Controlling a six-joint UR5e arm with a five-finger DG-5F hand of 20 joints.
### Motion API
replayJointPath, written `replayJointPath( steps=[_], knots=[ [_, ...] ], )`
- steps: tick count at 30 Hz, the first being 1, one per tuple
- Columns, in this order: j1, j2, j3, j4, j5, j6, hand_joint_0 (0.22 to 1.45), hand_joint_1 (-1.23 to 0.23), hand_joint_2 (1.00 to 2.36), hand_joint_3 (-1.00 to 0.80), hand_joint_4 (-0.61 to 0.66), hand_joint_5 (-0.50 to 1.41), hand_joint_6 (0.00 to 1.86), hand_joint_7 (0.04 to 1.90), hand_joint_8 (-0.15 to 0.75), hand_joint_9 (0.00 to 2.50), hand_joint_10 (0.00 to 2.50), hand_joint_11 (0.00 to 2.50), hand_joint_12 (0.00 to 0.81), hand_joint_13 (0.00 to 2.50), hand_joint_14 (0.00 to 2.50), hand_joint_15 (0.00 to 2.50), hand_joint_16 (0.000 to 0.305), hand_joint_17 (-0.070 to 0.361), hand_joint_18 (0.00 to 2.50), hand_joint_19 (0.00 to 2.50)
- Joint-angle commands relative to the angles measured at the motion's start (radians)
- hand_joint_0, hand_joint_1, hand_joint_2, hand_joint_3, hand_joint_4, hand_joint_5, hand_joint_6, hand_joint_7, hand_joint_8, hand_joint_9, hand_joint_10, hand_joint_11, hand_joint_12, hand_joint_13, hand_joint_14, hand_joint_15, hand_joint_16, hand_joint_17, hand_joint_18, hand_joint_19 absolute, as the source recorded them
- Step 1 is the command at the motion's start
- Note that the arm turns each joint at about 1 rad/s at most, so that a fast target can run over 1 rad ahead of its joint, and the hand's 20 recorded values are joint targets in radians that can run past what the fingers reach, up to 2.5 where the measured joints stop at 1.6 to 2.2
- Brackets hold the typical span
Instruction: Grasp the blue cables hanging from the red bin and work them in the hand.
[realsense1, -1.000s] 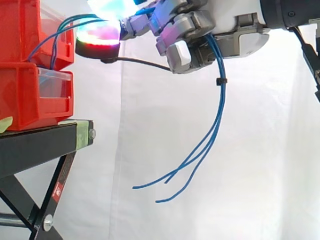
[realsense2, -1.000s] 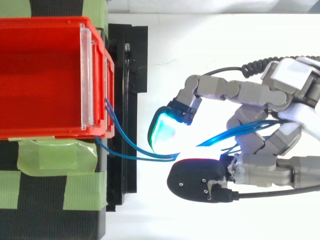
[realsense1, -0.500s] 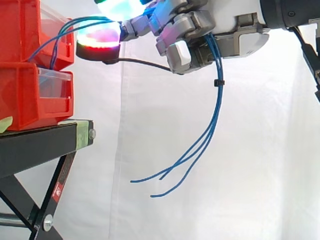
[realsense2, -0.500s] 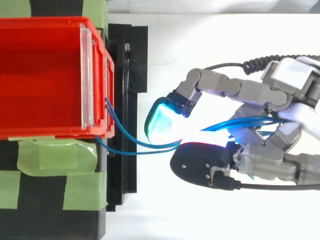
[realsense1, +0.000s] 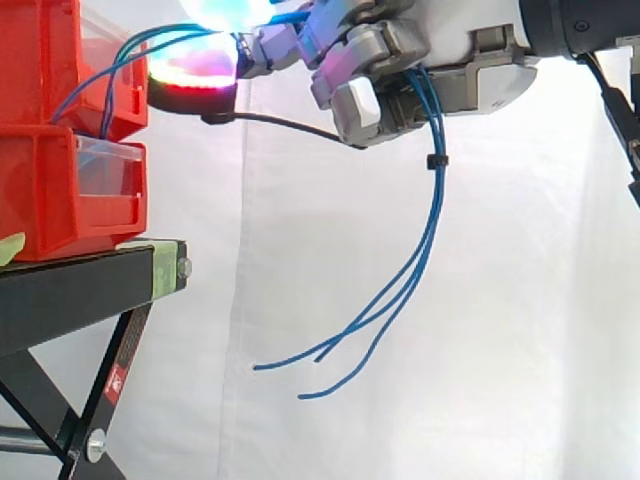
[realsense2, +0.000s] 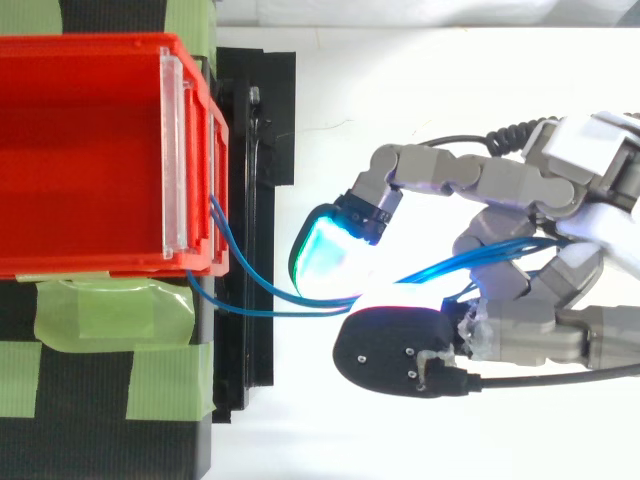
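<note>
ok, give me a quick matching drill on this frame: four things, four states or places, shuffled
1. blue cables
2. hand
3. red bin
4. green tape

A. curled round the cables
B. sits on the black stand
C. stuck down next to the bin
D. loose ends dangle below the hand

Pairs: 1-D, 2-A, 3-B, 4-C

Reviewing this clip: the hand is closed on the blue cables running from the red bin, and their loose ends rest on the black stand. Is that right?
Not quite. The hand is closed on the blue cables from the red bin, but the side view shows their loose ends hanging free in the air, apart from the black stand.
</note>
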Motion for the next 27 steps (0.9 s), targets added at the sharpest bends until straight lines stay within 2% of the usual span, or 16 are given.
replayJointPath(
  steps=[1, 8, 15, 20, 23, 27],
  knots=[
    [0.0, 0.0, 0.001, 0.016, 0.0, -0.001, 0.88, -0.69, 1.02, -0.44, 0.32, 0.29, 0.26, 1.32, 0.535, 1.78, 2.5, 2.5, 0.712, 2.02, 2.5, 1.97, 0.237, 0.178, 2.5, 0.65],
    [0.002, 0.0, 0.001, 0.016, 0.0, 0.0, 0.86, -0.69, 1.01, -0.67, 0.32, 0.28, 0.43, 1.26, 0.535, 1.78, 2.5, 2.5, 0.712, 2.02, 2.5, 1.97, 0.237, 0.178, 2.5, 0.65],
    [0.002, 0.0, -0.001, 0.014, 0.0, 0.0, 0.87, -0.69, 1.01, -0.74, 0.32, 0.29, 0.48, 1.26, 0.535, 1.78, 2.5, 2.5, 0.712, 2.02, 2.5, 1.97, 0.237, 0.178, 2.5, 0.65],
    [0.002, 0.0, 0.001, 0.013, 0.002, 0.0, 0.91, -0.7, 1.02, -0.62, 0.31, 0.31, 0.46, 1.27, 0.535, 1.78, 2.5, 2.5, 0.712, 2.02, 2.5, 1.97, 0.237, 0.178, 2.5, 0.65],
    [0.0, -0.001, -0.001, 0.011, 0.002, 0.0, 0.92, -0.69, 1.02, -0.52, 0.32, 0.31, 0.37, 1.28, 0.535, 1.78, 2.5, 2.5, 0.712, 2.02, 2.5, 1.97, 0.237, 0.178, 2.5, 0.65],
    [0.002, 0.0, 0.001, 0.011, 0.002, 0.0, 0.95, -0.69, 1.03, -0.35, 0.35, 0.34, 0.14, 1.35, 0.535, 1.78, 2.5, 2.5, 0.712, 2.02, 2.5, 1.97, 0.237, 0.178, 2.5, 0.65]
  ],
)
